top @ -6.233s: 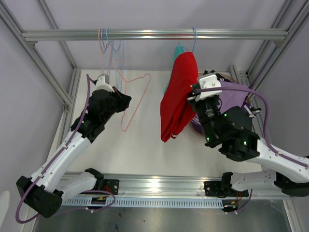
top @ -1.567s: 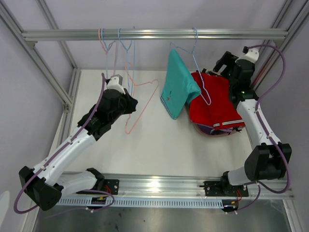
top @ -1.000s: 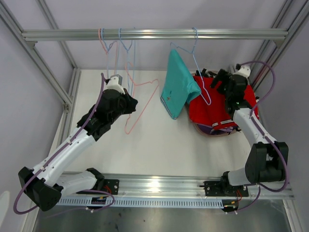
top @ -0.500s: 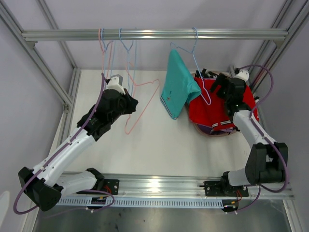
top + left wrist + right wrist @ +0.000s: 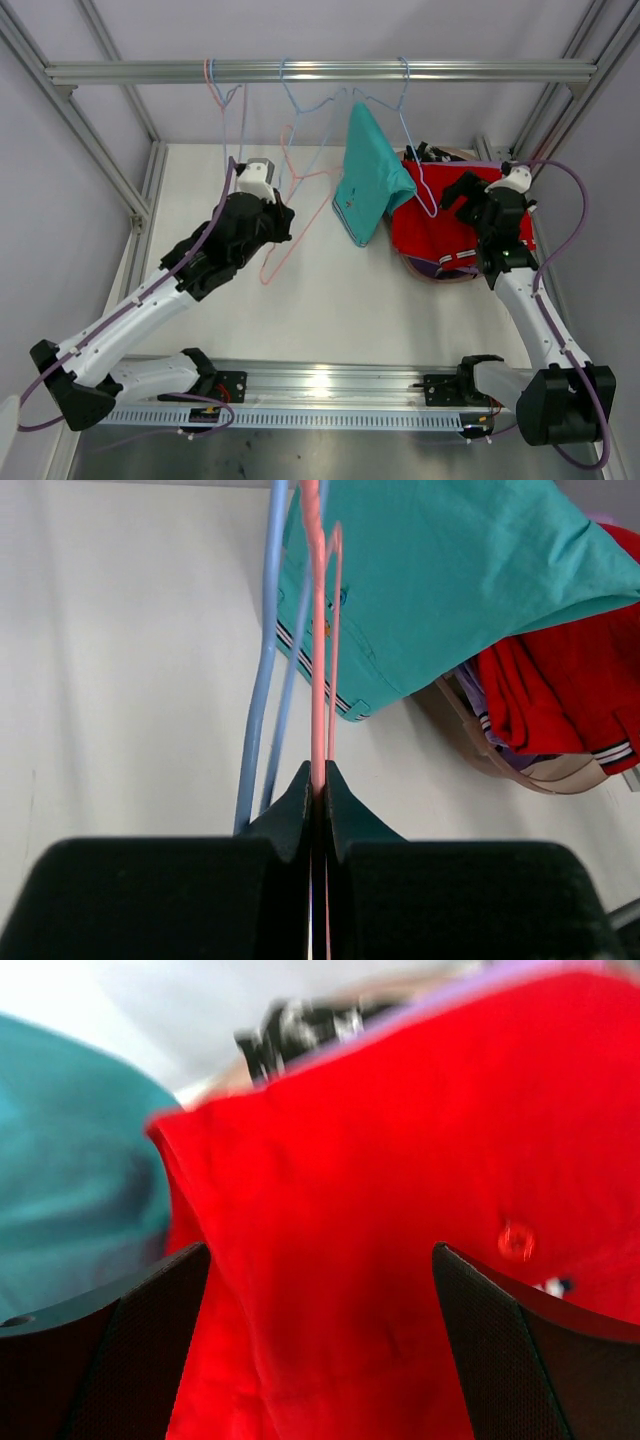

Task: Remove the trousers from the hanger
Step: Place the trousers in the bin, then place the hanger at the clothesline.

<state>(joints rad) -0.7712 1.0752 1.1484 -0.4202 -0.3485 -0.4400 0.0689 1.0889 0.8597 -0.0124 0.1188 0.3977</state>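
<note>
**Top and wrist views, read left to right.** The left hand (image 5: 318,776) is gripping the thin pink wire hanger (image 5: 318,630), its two black fingers pinched shut on the wire. The hanger's upper part is running out of the wrist view. Just beside the pink wire, a blue wire hanger (image 5: 268,630) is passing the fingers ungripped. Pink and blue hooks are sitting on the aluminium rail (image 5: 150,72) above the white counter (image 5: 330,300). Which hook belongs to the gripped hanger is hard to trace.

Right of these, the teal cloth trousers with a striped hem (image 5: 368,170) are hanging folded over a second blue wire hanger (image 5: 421,185). That hanger is hooked on the same rail, and the cloth is hiding only its lower bar.

Farther right, the red cloth trousers (image 5: 445,230) with white-striped hems are lying on top of a heap on the counter, off any hanger. Only slivers are showing around them:
- black cloth with white speckles (image 5: 300,1025) at the far edge
- a blurred lilac strip (image 5: 480,978)
- a purple patterned edge (image 5: 422,266) on the near side

A beige curved rim (image 5: 525,775) is peeking out below the heap, and too little is visible to name it.

The right hand (image 5: 462,198) is hovering low over the red trousers with its fingers (image 5: 100,1360) spread wide, holding nothing. Its wrist view is blurred, so contact with the cloth cannot be judged.
</note>
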